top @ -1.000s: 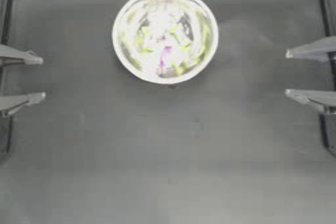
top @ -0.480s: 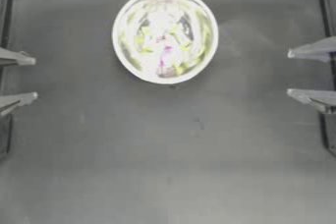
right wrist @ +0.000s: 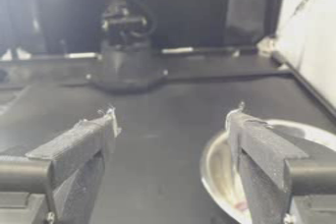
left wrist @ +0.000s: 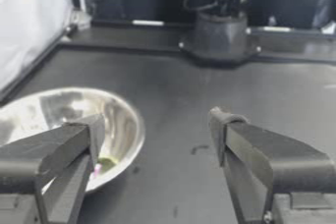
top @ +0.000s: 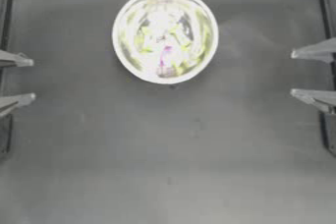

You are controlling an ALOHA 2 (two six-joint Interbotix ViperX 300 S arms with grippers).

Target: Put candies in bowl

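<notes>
You're keeping the left gripper [top: 26,80] and right gripper [top: 295,73] wide apart, empty, at the table edges; candies [top: 164,51] are sitting in the bowl [top: 125,56]

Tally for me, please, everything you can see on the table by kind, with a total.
Metal bowl: 1
Grippers: 2, the left gripper and the right gripper, both open and parked at the table's sides
Purple-and-white candy in the bowl: 1
Yellow-green candies in the bowl: at least 1; reflections blur the exact count
Total: at least 5
</notes>
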